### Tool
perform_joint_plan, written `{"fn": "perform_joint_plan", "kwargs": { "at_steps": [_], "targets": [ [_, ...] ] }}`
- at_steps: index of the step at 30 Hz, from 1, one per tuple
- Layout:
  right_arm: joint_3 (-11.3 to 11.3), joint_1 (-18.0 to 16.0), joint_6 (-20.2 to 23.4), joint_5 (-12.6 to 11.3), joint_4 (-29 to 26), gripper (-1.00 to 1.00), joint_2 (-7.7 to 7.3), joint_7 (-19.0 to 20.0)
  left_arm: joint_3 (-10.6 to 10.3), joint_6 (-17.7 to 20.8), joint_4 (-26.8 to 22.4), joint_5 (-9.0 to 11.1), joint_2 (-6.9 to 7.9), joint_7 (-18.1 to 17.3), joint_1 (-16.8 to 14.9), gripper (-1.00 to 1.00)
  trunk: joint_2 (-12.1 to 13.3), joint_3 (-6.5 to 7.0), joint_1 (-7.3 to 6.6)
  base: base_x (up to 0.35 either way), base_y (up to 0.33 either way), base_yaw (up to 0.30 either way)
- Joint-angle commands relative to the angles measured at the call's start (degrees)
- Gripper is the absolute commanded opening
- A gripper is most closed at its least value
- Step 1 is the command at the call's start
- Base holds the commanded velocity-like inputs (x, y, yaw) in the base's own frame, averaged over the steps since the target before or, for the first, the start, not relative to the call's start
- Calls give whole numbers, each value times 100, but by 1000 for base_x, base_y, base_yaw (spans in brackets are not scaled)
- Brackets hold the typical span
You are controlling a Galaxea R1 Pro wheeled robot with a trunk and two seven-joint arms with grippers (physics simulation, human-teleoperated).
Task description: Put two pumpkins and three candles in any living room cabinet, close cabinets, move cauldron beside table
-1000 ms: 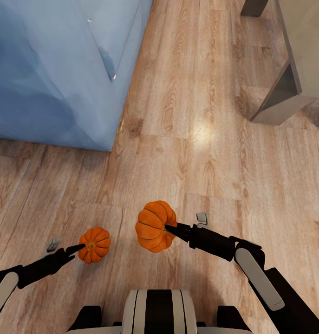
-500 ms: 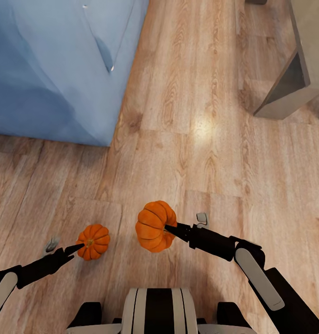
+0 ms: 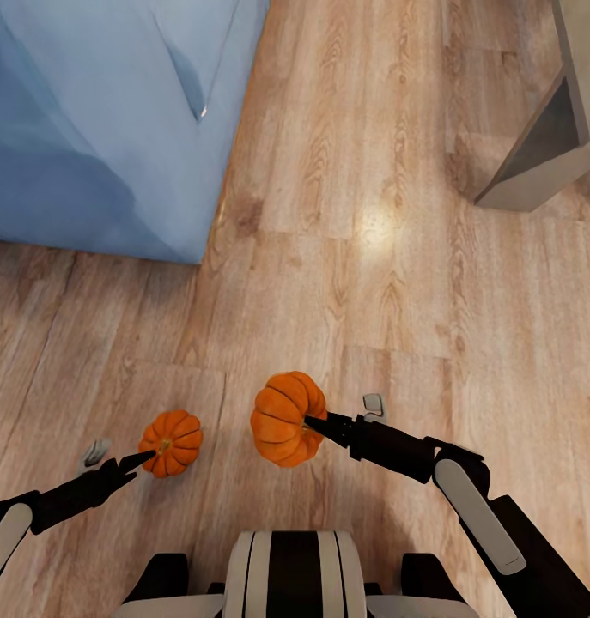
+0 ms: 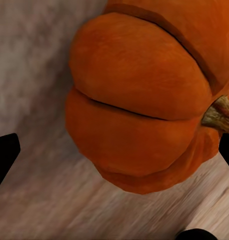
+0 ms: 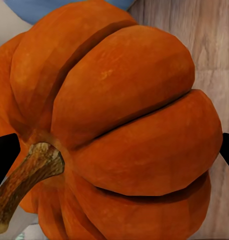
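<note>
Two orange ribbed pumpkins are in view. The larger-looking pumpkin (image 3: 284, 418) hangs above the wood floor with my right gripper (image 3: 312, 422) shut on it near the stem. In the right wrist view that pumpkin (image 5: 129, 130) spans the gap between both fingers (image 5: 4, 155). The smaller-looking pumpkin (image 3: 172, 442) appears to rest on the floor just past my left gripper (image 3: 145, 458). In the left wrist view this pumpkin (image 4: 139, 110) sits between spread fingers, and one finger (image 4: 3, 157) stands apart from it. Candles, cabinet and cauldron are out of view.
A big pale-blue upholstered block (image 3: 88, 120) fills the upper left. A grey furniture piece (image 3: 544, 163) stands at the upper right. Wood floor (image 3: 363, 283) stretches between them. My own base (image 3: 290, 575) is at the bottom edge.
The whole view has shifted, with floor and furniture sliding up the picture. The left pumpkin slid with the floor, away from my left fingertips. The right pumpkin stayed put in my right gripper.
</note>
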Motion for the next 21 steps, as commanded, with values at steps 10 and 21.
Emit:
{"fn": "perform_joint_plan", "kwargs": {
  "at_steps": [10,21],
  "targets": [
    [3,-3,46,-69,-2,-100,-2,-17,8,35,0,14,-1,-9,-2,100,-9,-136,14,0,0,0],
    [3,-3,46,-69,-3,-100,-7,-17,8,35,0,14,-4,-9,-2,100,-15,-225,25,0,0,0]
  ]
}}
